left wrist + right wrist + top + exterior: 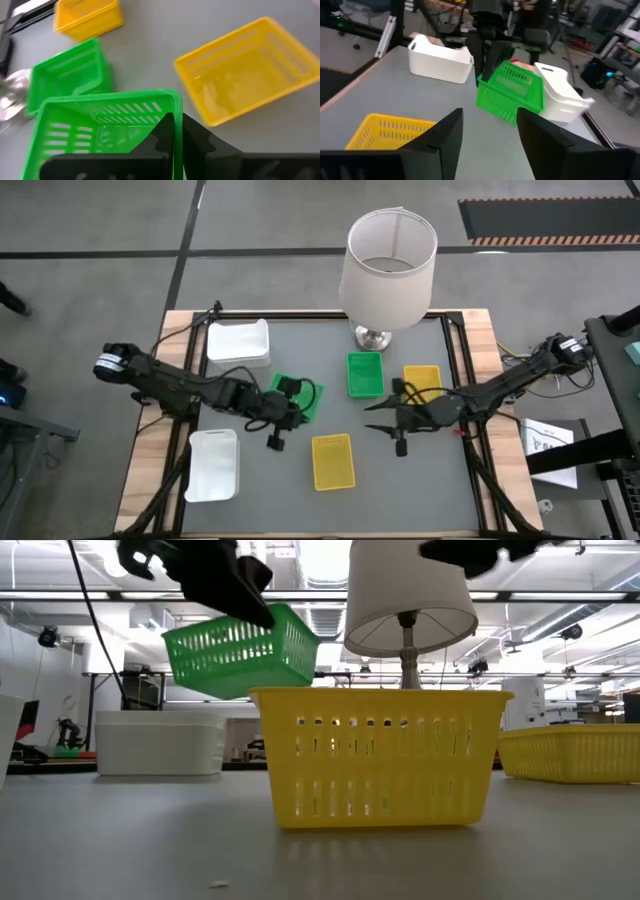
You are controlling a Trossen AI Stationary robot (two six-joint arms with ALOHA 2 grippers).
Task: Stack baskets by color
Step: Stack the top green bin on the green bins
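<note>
Two yellow baskets (332,461), two green baskets (364,374), left end effector (283,402) pinching one, right end effector (393,419) spread

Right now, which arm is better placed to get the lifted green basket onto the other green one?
The left: its fingers already pinch the lifted green basket by its rim. The right gripper hangs open and empty beside the other green basket.
</note>
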